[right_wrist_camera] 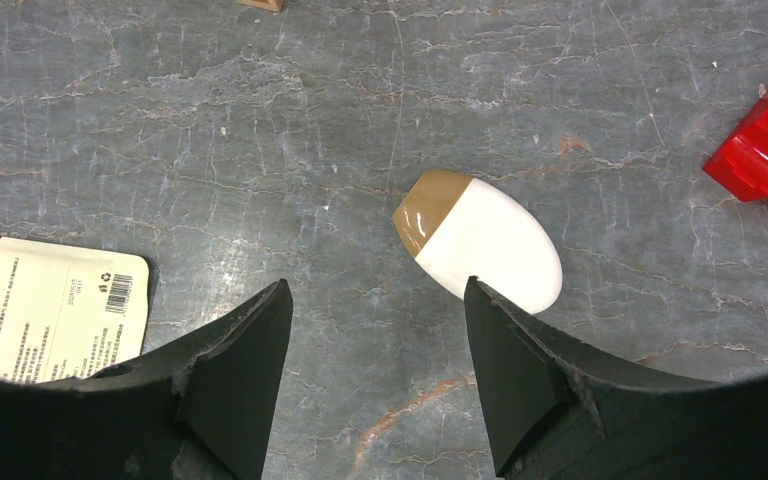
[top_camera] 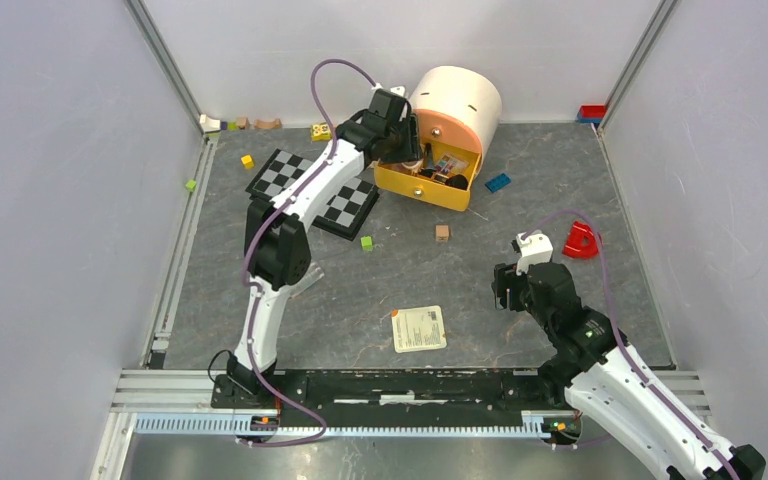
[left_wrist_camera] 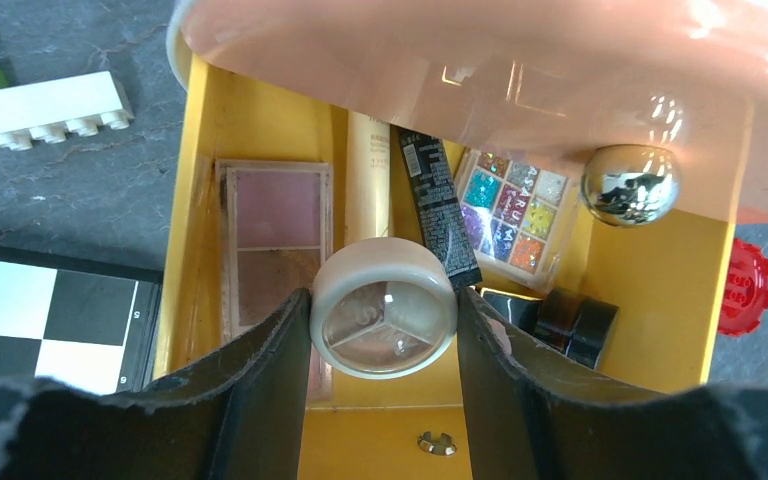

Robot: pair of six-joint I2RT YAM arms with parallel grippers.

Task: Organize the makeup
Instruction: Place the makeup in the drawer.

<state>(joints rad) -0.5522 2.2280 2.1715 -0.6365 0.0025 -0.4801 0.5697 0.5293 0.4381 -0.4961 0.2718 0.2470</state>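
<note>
My left gripper (left_wrist_camera: 382,295) is shut on a round pale compact (left_wrist_camera: 384,320) with a clear lid, held over the open yellow drawer (left_wrist_camera: 185,200). In the drawer lie a pink eyeshadow palette (left_wrist_camera: 275,240), a cream tube (left_wrist_camera: 368,170), a black tube (left_wrist_camera: 435,200), a multicolour glitter palette (left_wrist_camera: 510,210) and small black items (left_wrist_camera: 560,320). My right gripper (right_wrist_camera: 377,284) hangs open over the bare table. A white egg-shaped object (right_wrist_camera: 490,245) with a tan tip lies just beyond its right finger, untouched. From the top view the left gripper (top_camera: 405,150) is at the drawer (top_camera: 425,188).
The drawer belongs to a round peach cabinet (top_camera: 455,100) with a silver knob (left_wrist_camera: 630,185). A chessboard (top_camera: 315,190) lies left of it. A cream sachet (top_camera: 418,328) lies near the front, a red brick (top_camera: 580,242) at the right. Small bricks and cubes (top_camera: 367,242) are scattered about.
</note>
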